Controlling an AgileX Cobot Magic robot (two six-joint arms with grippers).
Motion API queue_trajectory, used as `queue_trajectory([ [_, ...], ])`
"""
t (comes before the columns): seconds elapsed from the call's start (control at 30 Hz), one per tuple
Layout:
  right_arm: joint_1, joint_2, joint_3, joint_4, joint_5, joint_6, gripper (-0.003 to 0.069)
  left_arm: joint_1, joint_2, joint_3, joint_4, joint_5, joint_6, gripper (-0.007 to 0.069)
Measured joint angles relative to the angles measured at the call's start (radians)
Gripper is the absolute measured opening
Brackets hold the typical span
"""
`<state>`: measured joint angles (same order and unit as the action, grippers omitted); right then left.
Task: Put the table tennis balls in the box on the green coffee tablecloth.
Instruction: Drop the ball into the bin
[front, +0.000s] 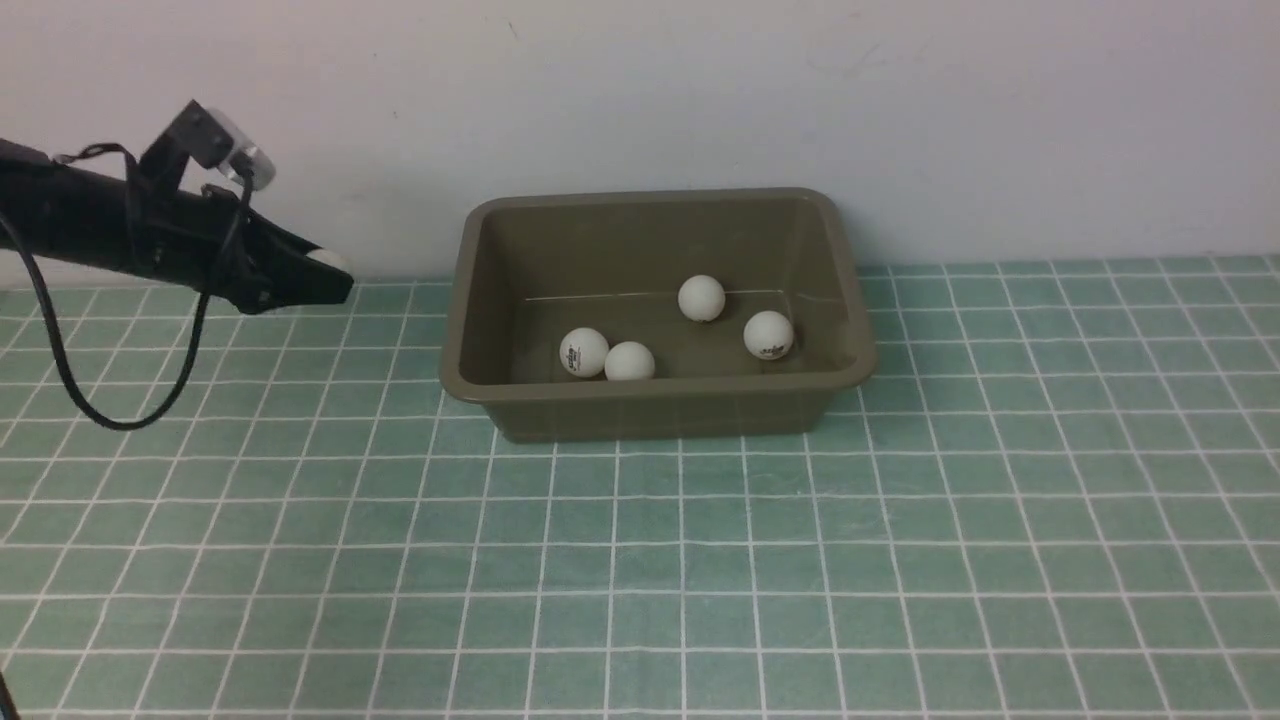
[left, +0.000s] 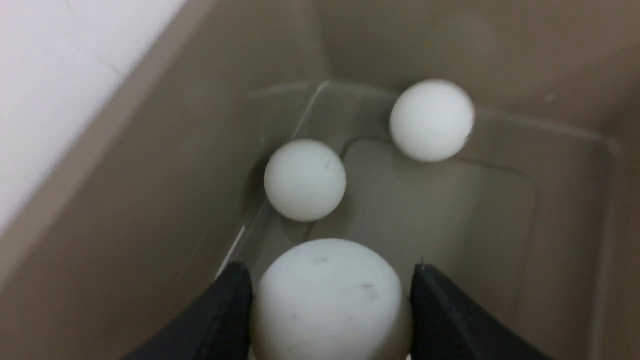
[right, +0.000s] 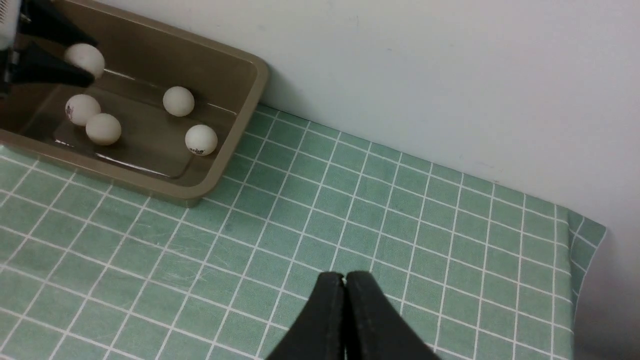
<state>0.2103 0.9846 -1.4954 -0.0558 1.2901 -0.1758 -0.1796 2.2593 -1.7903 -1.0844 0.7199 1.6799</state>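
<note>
The table tennis balls (front: 700, 298) look featherlight, smooth and crushable, so they are best pinched gently across the middle. I count five: four lie in the one box (front: 650, 395) on the green coffee tablecloth (front: 900, 550) at the far edge of the bench (front: 200, 560). The fifth ball (front: 328, 261) is clamped in the left tool (left: 328, 267) by the box's left end, and the right tool (right: 345, 277) is closed and empty.

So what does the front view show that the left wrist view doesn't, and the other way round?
Front only: the green cloth and all four balls lying in the box. Left wrist only: a close look at the fifth ball, pinched on both sides by the left gripper. Both: the box, the gripper with its ball, and two of the loose balls.
</note>
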Motion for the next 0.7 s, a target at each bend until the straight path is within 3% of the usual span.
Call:
queue_trajectory([
  [0.27, 0.000, 0.000, 0.000, 0.004, 0.000, 0.000, -0.0018, -0.008, 0.048, 0.002, -0.107, -0.071, 0.015, 0.0499],
  [0.43, 0.000, 0.000, 0.000, 0.004, 0.000, -0.004, -0.0018, -0.007, 0.024, 0.003, -0.173, -0.063, 0.015, 0.0537],
  [0.57, 0.000, -0.007, 0.002, -0.010, -0.001, -0.013, -0.0018, 0.000, -0.028, 0.003, -0.180, 0.000, 0.000, 0.0476],
  [0.7, 0.000, -0.047, 0.043, -0.049, -0.008, -0.016, -0.0018, 0.008, -0.099, 0.003, -0.154, 0.098, -0.034, 0.0268],
])
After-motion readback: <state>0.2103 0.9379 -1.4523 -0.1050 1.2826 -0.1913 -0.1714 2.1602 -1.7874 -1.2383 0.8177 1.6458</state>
